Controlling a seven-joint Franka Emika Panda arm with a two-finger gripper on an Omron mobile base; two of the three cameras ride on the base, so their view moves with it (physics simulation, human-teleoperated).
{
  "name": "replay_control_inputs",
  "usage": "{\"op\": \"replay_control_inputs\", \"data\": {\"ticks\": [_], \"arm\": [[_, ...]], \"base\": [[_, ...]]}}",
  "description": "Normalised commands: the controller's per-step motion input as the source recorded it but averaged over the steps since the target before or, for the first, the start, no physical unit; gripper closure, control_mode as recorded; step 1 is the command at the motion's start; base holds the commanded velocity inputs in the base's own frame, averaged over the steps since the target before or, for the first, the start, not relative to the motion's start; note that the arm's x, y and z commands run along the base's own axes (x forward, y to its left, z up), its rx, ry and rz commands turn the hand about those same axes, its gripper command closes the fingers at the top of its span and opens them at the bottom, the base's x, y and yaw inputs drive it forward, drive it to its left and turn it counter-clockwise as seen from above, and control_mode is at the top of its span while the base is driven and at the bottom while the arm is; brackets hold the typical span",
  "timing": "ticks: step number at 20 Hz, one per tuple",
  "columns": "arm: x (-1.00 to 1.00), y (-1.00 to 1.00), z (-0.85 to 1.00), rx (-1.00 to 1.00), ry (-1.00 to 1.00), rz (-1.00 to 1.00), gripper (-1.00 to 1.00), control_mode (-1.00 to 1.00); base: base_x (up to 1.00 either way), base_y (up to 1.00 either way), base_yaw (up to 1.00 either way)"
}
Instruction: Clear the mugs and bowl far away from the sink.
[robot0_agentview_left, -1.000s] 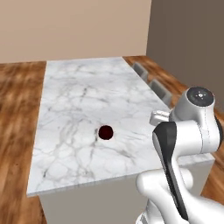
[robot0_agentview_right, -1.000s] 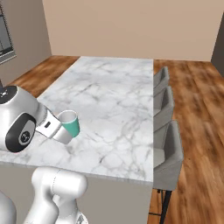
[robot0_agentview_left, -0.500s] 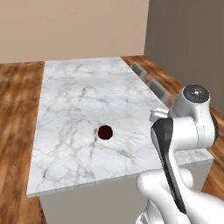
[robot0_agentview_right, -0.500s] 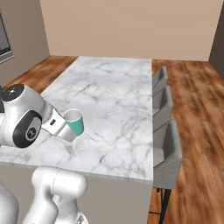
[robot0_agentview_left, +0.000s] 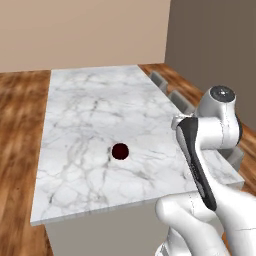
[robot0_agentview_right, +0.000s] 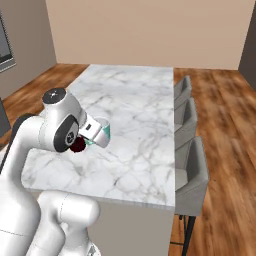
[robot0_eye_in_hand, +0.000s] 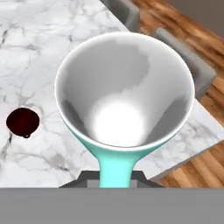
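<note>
Fingers (robot0_eye_in_hand: 114, 183) grasping teal mug (robot0_eye_in_hand: 124, 92) above marble counter (robot0_agentview_left: 95, 115); maroon mug (robot0_agentview_left: 120, 151) and grey chairs (robot0_agentview_right: 187, 132) nearby

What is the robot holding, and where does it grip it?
The hand holds the teal mug, gripped by the handle at its side.

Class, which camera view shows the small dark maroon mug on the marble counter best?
The left base view: the small dark maroon mug stands unobstructed. The hand view shows it small at the edge; the right base view shows it partly hidden behind the arm.
</note>
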Motion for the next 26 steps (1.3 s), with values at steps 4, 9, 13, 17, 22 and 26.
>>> {"op": "replay_control_inputs", "data": {"ticks": [4, 9, 13, 17, 22, 26], "arm": [[0.40, -0.08, -0.25, 0.00, 0.00, 0.36, 1.00, -1.00], [0.39, 0.00, -0.42, -0.02, 0.02, 0.30, 1.00, -1.00], [0.46, 0.14, -0.60, -0.08, 0.07, 0.16, 1.00, -1.00], [0.43, 0.06, -0.41, -0.05, 0.04, 0.10, 1.00, -1.00], [0.60, 0.05, -0.31, -0.04, 0.07, 0.08, 1.00, -1.00], [0.51, 0.03, -0.30, -0.06, 0.04, 0.03, 1.00, -1.00]], "base": [[0.00, 0.00, 0.00], [0.00, 0.00, 0.00], [0.00, 0.00, 0.00], [0.00, 0.00, 0.00], [0.00, 0.00, 0.00], [0.00, 0.00, 0.00]]}}
